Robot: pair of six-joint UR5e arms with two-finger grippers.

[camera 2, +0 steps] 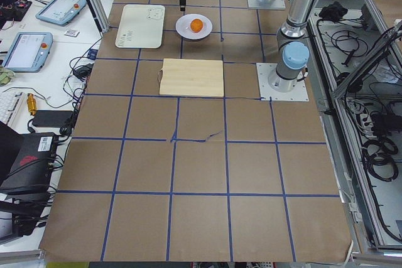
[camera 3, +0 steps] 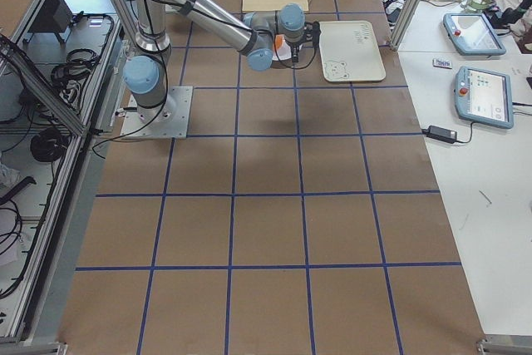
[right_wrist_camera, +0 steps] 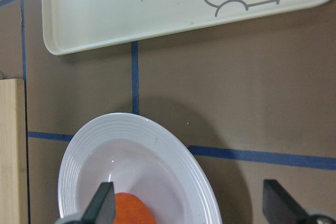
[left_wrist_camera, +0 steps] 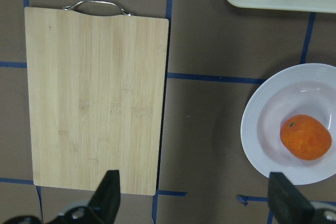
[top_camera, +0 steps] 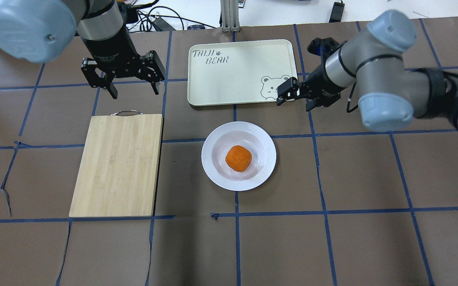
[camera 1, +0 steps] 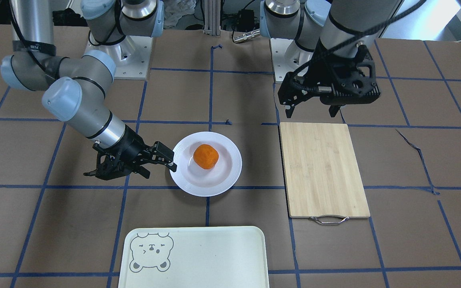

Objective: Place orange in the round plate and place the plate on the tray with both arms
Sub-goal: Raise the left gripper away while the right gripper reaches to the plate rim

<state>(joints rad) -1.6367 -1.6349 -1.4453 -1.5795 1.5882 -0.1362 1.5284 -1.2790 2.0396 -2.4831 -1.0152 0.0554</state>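
Observation:
The orange (camera 1: 205,156) (top_camera: 238,158) lies in the sunken centre of the white round plate (camera 1: 214,180) (top_camera: 221,174), which stands on the table. The cream tray (camera 1: 214,256) (top_camera: 233,75) lies beyond the plate, with nothing on it. My right gripper (camera 1: 160,168) (top_camera: 294,103) is open beside the plate's rim. In the right wrist view the plate's rim (right_wrist_camera: 173,156) shows between its spread fingers. My left gripper (camera 1: 312,113) (top_camera: 135,93) hangs open and holds nothing, above one short edge of the cutting board.
A bamboo cutting board (camera 1: 322,168) (top_camera: 119,163) with a metal handle lies on the plate's left, as the robot sees it. Brown paper with blue tape lines covers the table. Cables and tablets sit past the table's far edge.

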